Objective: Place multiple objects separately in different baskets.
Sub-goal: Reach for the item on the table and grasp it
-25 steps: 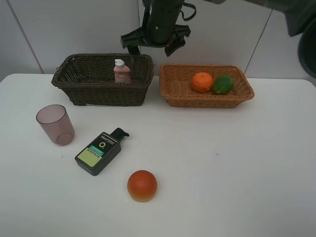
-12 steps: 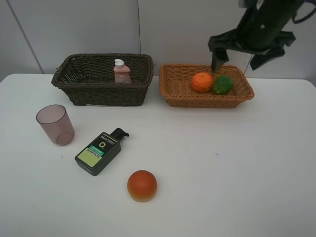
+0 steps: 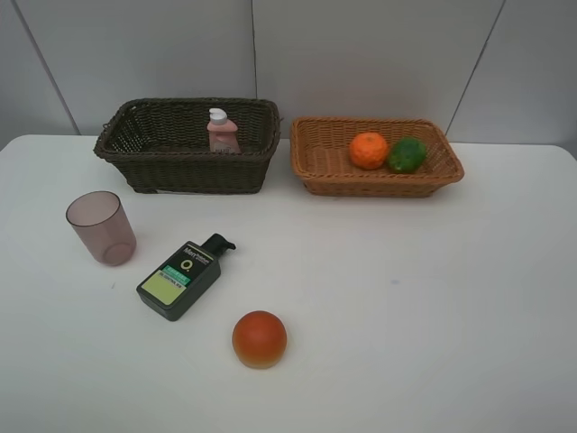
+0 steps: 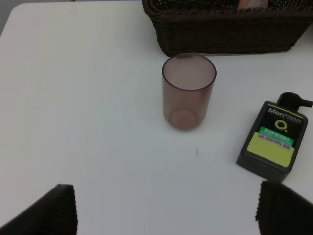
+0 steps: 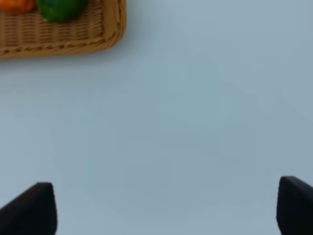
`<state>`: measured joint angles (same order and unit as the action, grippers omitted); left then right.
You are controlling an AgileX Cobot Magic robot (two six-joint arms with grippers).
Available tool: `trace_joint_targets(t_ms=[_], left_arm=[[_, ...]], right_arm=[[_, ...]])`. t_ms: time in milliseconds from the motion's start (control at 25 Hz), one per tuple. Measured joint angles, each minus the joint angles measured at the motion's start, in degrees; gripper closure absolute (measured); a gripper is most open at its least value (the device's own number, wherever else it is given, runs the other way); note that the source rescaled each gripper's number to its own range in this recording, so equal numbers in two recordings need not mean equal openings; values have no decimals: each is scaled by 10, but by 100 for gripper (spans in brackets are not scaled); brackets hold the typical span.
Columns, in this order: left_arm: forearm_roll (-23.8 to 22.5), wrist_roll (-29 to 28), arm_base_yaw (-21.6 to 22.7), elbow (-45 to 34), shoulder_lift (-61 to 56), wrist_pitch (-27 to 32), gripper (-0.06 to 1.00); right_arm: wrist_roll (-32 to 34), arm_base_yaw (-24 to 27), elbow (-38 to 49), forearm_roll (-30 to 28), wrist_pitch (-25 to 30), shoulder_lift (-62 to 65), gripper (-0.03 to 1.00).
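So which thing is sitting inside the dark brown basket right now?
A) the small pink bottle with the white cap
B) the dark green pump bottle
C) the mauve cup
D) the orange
A: the small pink bottle stands inside the dark brown basket, while the orange lies in the tan basket and the mauve cup and dark green pump bottle are on the table.

The table (image 3: 406,298) is smooth, matt white. The dark brown basket (image 3: 180,171) and the orange-tan basket (image 3: 379,185) are rough woven wicker. The mauve cup (image 3: 101,227) is smooth, translucent plastic. The dark green pump bottle (image 3: 178,278) looks like matt plastic with a printed label. The red-orange fruit (image 3: 260,338) has smooth, faintly shiny skin.
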<state>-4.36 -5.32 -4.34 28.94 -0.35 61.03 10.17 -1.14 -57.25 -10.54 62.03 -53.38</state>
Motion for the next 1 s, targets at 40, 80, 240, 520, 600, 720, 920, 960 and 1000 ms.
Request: trace_joint_targets(t_ms=[40,80,240,520,600,720,920,960,1000], left_arm=[[0,0,0,0,0,0,-1],[0,0,0,0,0,0,-1],[0,0,0,0,0,0,-1],[0,0,0,0,0,0,-1],[0,0,0,0,0,0,-1],[0,0,0,0,0,0,-1],[0,0,0,0,0,0,-1],[0,0,0,0,0,0,-1],[0,0,0,0,0,0,-1]], right_arm=[[-4,0,1,1,8,30,1],[-6,0,1,2,17,54,1],[-22,0,1,5,46,165,1],[-34,0,1,32,76,324,1],[-34,0,2,57,79,353,1],[-34,0,23,71,80,386,1],[-34,0,104,71,63,441,1],[-34,0,125,71,49,452,1],[-34,0,146,70,33,466,1]])
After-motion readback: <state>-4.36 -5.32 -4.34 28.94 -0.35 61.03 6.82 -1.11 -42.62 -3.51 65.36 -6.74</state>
